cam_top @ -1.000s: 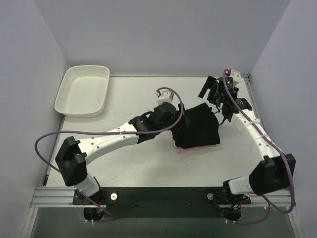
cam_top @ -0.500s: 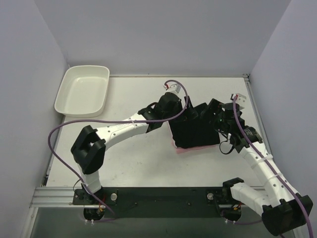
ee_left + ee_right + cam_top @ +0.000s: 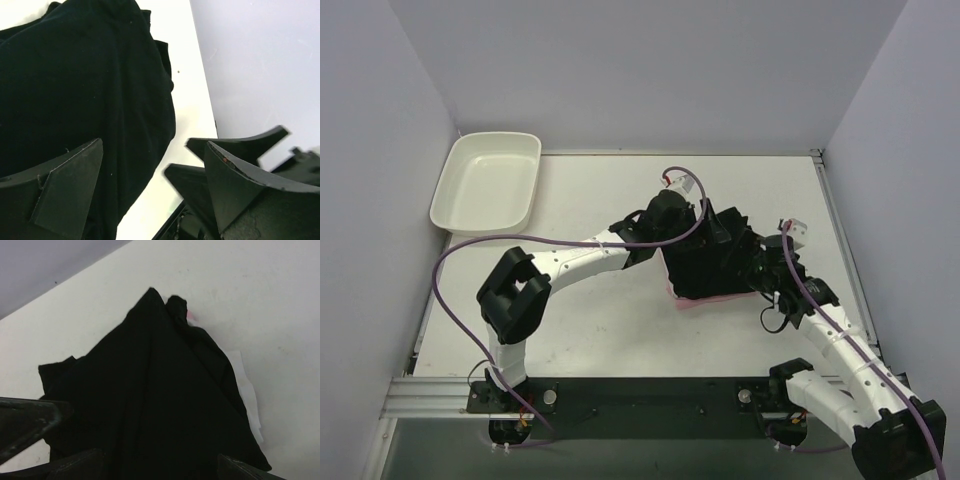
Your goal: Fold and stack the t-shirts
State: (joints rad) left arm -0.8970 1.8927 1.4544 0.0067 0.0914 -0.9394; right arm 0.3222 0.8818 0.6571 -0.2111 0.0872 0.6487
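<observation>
A shallow white plastic tray (image 3: pixel 485 183) sits at the far left corner of the white table (image 3: pixel 590 320), well apart from everything else, with bare surface between it and the work. The left arm reaches across the middle, and the left gripper (image 3: pixel 716 224) is at the far edge of a folded plain black cloth t-shirt (image 3: pixel 715 268), right of centre. The shirt lies on a pink cloth t-shirt (image 3: pixel 706 301), seen only as a thin strip along the near edge. The right gripper (image 3: pixel 758 263) meets the black shirt's right edge, and a band of open table separates it from the right wall.

The left wrist camera shows the left gripper (image 3: pixel 150 180) with jaws apart. One finger (image 3: pixel 65 185) is over the black t-shirt (image 3: pixel 85 90) and the other (image 3: pixel 240 185) is over bare table past the cloth's rounded edge.

The right wrist camera shows the right gripper (image 3: pixel 155 470) with jaws set wide and the black t-shirt (image 3: pixel 150 400) lying beneath them. It also shows what the overhead view misses: a sliver of white cloth (image 3: pixel 247 395) under the black shirt's right side, and a fleck of the pink t-shirt (image 3: pixel 191 316) at its far tip.
</observation>
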